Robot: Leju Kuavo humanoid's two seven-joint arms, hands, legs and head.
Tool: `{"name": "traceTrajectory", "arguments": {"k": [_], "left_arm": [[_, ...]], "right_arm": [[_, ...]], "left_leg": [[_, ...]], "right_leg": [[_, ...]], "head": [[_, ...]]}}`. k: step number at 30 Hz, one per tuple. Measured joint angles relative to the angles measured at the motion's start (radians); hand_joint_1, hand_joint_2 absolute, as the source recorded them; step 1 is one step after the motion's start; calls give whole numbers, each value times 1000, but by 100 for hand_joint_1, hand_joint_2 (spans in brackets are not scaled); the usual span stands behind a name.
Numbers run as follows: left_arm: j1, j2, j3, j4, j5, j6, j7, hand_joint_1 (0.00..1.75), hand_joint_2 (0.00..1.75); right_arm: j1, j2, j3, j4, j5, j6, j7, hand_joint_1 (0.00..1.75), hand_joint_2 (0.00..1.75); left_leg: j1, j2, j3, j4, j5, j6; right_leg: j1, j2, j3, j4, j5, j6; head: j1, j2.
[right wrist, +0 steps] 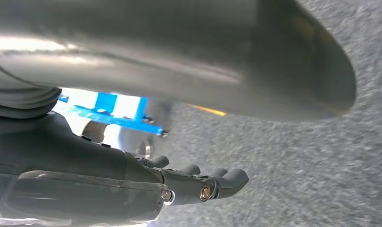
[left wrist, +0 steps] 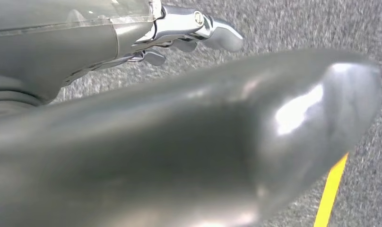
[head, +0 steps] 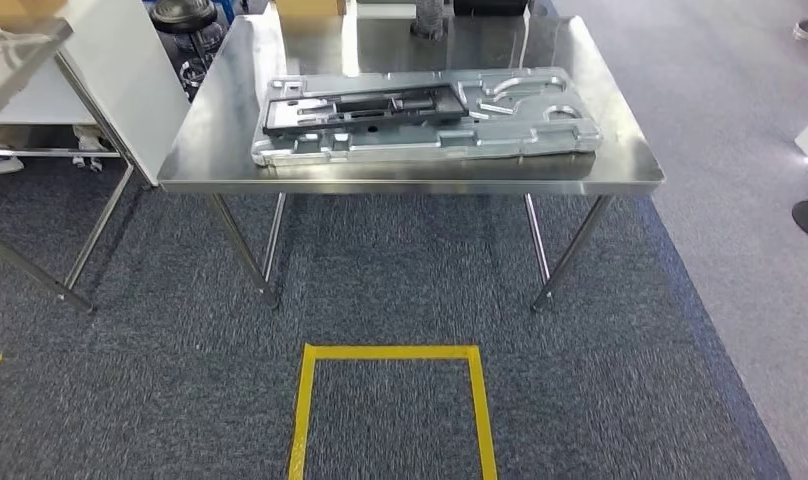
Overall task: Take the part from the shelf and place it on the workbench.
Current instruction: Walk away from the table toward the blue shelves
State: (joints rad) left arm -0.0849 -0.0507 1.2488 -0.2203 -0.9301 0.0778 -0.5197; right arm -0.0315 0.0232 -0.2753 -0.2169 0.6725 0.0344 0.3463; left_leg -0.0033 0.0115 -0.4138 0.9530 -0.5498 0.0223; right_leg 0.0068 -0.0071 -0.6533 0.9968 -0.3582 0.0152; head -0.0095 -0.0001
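The part (head: 425,115), a long silver cast panel with a dark section on its left half, lies flat on the steel workbench (head: 410,186), near its front edge. My left hand (left wrist: 179,142) hangs over the grey carpet, its thick thumb close to the camera and its fingers (left wrist: 217,35) stretched out, holding nothing. My right hand (right wrist: 108,175) also hangs above the carpet with its dark fingers (right wrist: 217,182) extended and nothing in them.
A second steel frame table (head: 20,60) stands at the left with a white panel (head: 130,70) beside it. A yellow tape square (head: 390,400) marks the carpet before the workbench. Smooth grey floor (head: 740,150) runs along the right. A blue frame (right wrist: 108,113) stands behind my right hand.
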Motion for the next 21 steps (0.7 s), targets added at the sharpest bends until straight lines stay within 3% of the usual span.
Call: {"name": "traceTrajectory", "arguments": {"k": [1, 2, 4, 5, 6, 7, 8, 9, 11, 12, 13, 15, 16, 17, 19, 20, 21], "left_arm": [[0, 0, 0, 0, -1, 0, 0, 0, 0], [-1, 0, 0, 0, -2, 0, 0, 0, 0], [-1, 0, 0, 0, -4, -3, -1, 0, 0], [0, 0, 0, 0, -5, -5, -2, 0, 0], [0, 0, 0, 0, -6, -7, -2, 0, 0], [1, 0, 0, 0, -6, -9, -2, 0, 0], [0, 0, 0, 0, -6, -10, -2, 0, 0], [-1, -1, -1, 0, -7, -10, -2, 0, 0], [-2, -1, -2, 0, -8, -11, -2, 0, 0], [-3, -1, -2, 0, -9, -11, -3, 0, 0], [-3, -2, -2, 0, -9, -11, -3, 0, 0], [-1, -1, -2, 0, -9, -10, -3, 0, 0], [0, -2, -2, 0, -9, -10, -3, 0, 0], [2, -2, -2, 0, -9, -10, -3, 0, 0], [4, -4, -2, 0, -9, -11, -3, 0, 0], [4, -4, -2, 0, -9, -11, -3, 0, 0], [4, -4, -2, 0, -9, -11, -3, 0, 0]], "right_arm": [[-1, -1, 0, 2, 0, -1, -5, 0, 0], [-1, -2, 1, 5, 1, -1, -9, 0, 0], [-1, -2, 2, 8, 2, -1, -14, 0, 0], [-1, -2, 2, 10, 3, -1, -16, 0, 0], [-2, -2, 2, 11, 4, -1, -18, 0, 0], [-2, -2, 2, 11, 4, -1, -20, 0, 0], [-3, -2, 2, 11, 4, -1, -23, 0, 0], [-4, -2, 2, 11, 3, -1, -26, 0, 0], [-8, -2, 2, 11, 3, -1, -29, 0, 0], [-10, -2, 2, 11, 2, -1, -31, 0, 0], [-11, -2, 2, 12, 1, 0, -32, 0, 0], [-12, -2, 2, 15, -2, 1, -33, 0, 0], [-12, -1, 2, 16, -4, 2, -34, 0, 0], [-13, -1, 2, 17, -5, 3, -34, 0, 0], [-13, -1, 2, 18, -6, 3, -34, 0, 0], [-12, -1, 2, 19, -7, 3, -34, 0, 0], [-12, -1, 2, 19, -7, 3, -34, 0, 0]], "left_leg": [[1, 2, -12, -2, 15, 7], [3, 3, -27, -4, 31, 13], [3, 4, -63, -2, 59, 18], [3, 4, -82, 1, 72, 17], [4, 4, -103, 6, 85, 15], [4, 5, -123, 12, 97, 12], [6, 5, -144, 20, 107, 9], [6, 6, -162, 28, 116, 5], [5, 5, -188, 44, 130, -5], [4, 5, -196, 49, 139, -11], [4, 6, -200, 51, 147, -17], [6, 4, -209, 54, 154, -29], [8, 3, -218, 70, 132, -33], [9, 1, -231, 104, 92, -37], [12, -1, -263, 225, -14, -43], [12, -1, -274, 290, -47, -45], [13, -2, -275, 336, -56, -46]], "right_leg": [[-2, 2, -9, 17, -28, 6], [-4, 4, -22, 54, -76, 13], [-10, 5, -52, 182, -189, 24], [-13, 5, -62, 248, -217, 29], [-15, 5, -59, 291, -216, 33], [-18, 5, -40, 302, -194, 36], [-21, 5, -1, 275, -163, 37], [-23, 5, 56, 213, -144, 37], [-22, 5, 176, 51, -161, 29], [-20, 5, 212, -5, -179, 21], [-16, 5, 226, -33, -189, 12], [-16, 2, 213, -37, -177, -7], [-17, 0, 202, -37, -166, -16], [-18, -3, 189, -38, -154, -24], [-15, -5, 157, -36, -128, -32], [-13, -5, 138, -34, -116, -33], [-11, -5, 120, -31, -104, -33]], "head": [[1, 0], [3, 0], [7, 0], [7, 0], [7, 0], [7, 0], [7, 0], [7, 0], [7, 0], [7, 0], [7, 0], [7, 0], [6, 0], [4, 0], [1, 0], [0, 0], [0, 0]]}}
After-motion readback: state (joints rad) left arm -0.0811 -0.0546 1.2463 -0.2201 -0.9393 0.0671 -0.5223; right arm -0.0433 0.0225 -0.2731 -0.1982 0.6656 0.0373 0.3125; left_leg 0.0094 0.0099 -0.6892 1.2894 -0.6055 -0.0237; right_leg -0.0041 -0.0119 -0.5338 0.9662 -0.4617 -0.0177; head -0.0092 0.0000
